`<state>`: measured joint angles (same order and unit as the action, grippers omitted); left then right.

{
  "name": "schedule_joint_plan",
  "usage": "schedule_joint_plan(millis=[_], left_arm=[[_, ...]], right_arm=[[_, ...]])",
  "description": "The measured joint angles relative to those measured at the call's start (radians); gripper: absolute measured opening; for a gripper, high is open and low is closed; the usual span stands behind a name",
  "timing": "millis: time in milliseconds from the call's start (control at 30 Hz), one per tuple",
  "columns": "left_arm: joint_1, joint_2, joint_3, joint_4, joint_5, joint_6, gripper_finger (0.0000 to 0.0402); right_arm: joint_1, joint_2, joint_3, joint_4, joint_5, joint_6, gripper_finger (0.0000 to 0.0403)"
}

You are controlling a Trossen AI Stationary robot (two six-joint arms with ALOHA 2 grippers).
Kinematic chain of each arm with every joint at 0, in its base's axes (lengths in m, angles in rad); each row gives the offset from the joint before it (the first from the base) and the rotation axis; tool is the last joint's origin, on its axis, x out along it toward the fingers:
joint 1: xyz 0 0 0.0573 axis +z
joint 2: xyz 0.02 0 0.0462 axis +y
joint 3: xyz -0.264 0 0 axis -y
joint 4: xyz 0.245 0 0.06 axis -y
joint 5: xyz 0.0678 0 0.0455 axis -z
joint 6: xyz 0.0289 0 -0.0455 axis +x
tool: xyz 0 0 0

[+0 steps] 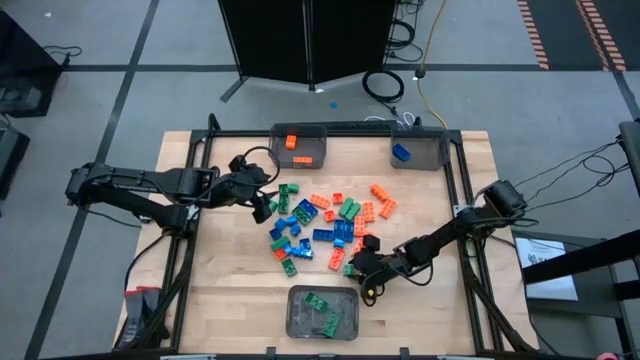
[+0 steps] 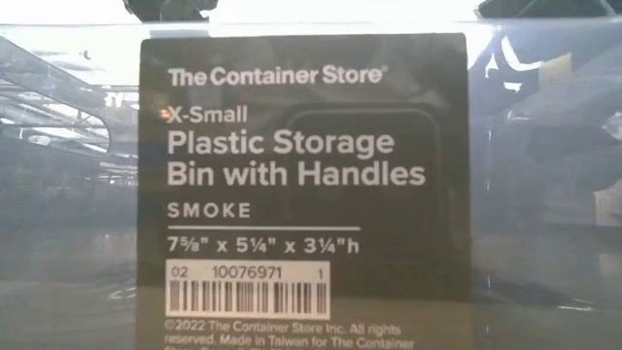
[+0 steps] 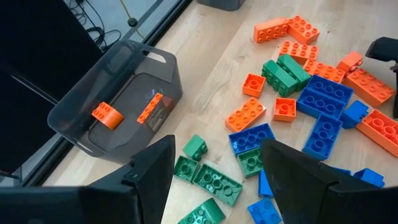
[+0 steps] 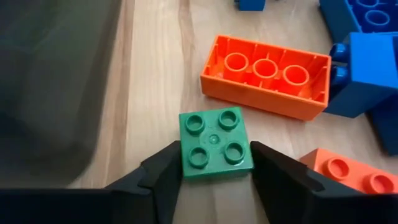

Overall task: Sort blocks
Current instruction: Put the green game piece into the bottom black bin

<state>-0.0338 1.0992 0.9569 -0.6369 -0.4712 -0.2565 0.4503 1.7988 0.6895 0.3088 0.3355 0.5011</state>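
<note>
Light wood bench (image 1: 230, 290). Orange, green, blue blocks (image 1: 325, 228) scattered mid-bench. Three grey bins (image 1: 322, 314) sit near its edges.

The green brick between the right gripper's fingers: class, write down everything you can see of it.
The green brick is a small square of glossy plastic with four round studs on top, studs up, lying flat on the wooden table. The right gripper has a dark finger against each of two opposite sides. It lies beside the grey bin, just short of an upturned orange brick showing its hollow underside. From above it sits at the pile's near edge, by the bin holding green bricks.
</note>
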Motion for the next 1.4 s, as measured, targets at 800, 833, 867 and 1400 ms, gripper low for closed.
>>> schedule_joint_plan(millis=[800,833,867,1400], left_arm=[[-0.001,0.0,0.0,0.0,0.0,0.0,0.024],[-0.001,0.0,0.0,0.0,0.0,0.0,0.024],[-0.001,0.0,0.0,0.0,0.0,0.0,0.024],[-0.001,0.0,0.0,-0.002,0.03,0.027,0.024]], right_arm=[[-0.043,-0.3,0.008,-0.112,0.087,0.006,0.0123],[-0.049,-0.33,0.013,-0.111,0.079,-0.016,0.0123],[-0.055,-0.35,0.026,-0.11,0.071,-0.04,0.0123],[-0.007,-0.071,0.554,-0.498,-0.324,-0.197,0.0123]])
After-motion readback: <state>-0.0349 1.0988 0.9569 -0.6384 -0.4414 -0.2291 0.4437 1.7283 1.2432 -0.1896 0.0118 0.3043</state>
